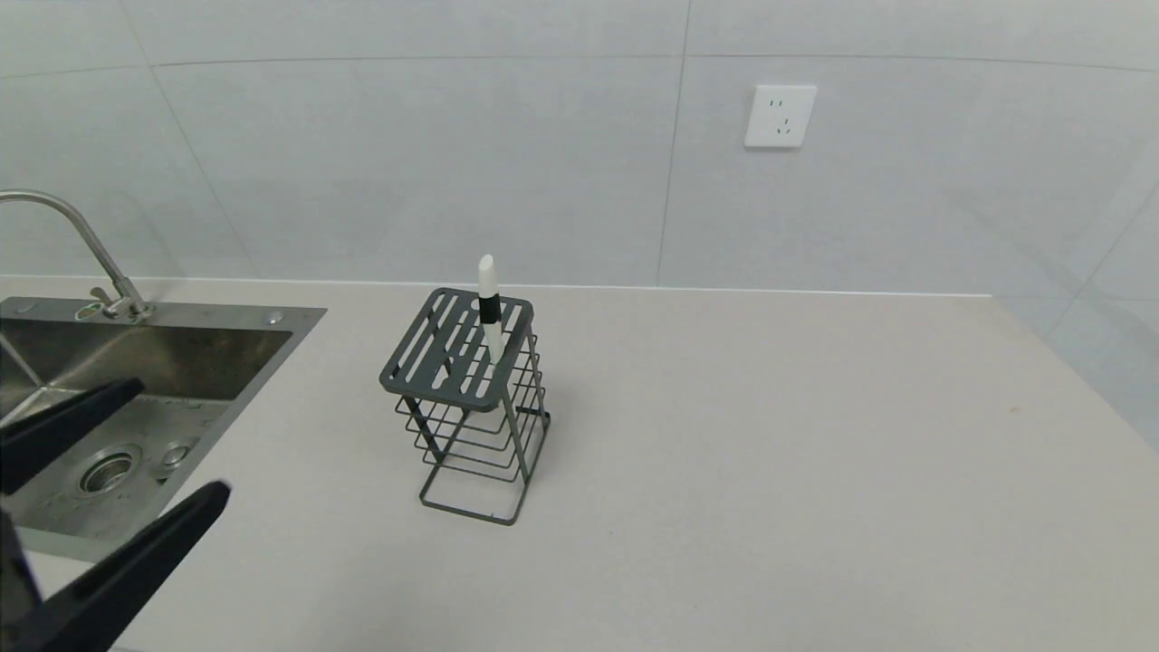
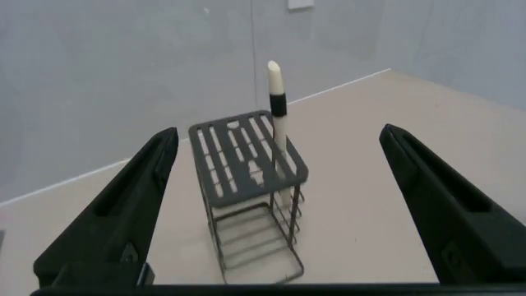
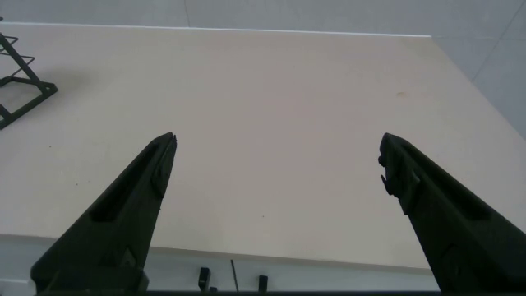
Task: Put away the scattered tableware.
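Tableware, head view: we saw one white utensil (image 1: 489,299) with a black band, standing upright through a slot near the far right corner of the rack's slotted top.
Rack, head view: the dark wire rack (image 1: 435,358) stood on the pale countertop (image 1: 770,453), beside the sink (image 1: 181,362) on its right. The faucet (image 1: 81,235) rose at the sink's far rim, and a wall outlet (image 1: 780,116) sat on the tiles behind.
Left gripper, head view: the left gripper (image 1: 179,439) hung over the sink's near right part, jaws wide apart and empty.
Left wrist view: we looked between the spread fingers (image 2: 123,214) of the left gripper (image 2: 279,136) at the wire rack (image 2: 246,160). The white utensil (image 2: 278,99) rose above its top, and the gripper was well apart from both.
Right wrist view: the right gripper (image 3: 277,141) hung above bare countertop (image 3: 288,82), jaws wide apart with nothing between them. We made out a foot of the wire rack (image 3: 16,82) at the edge.
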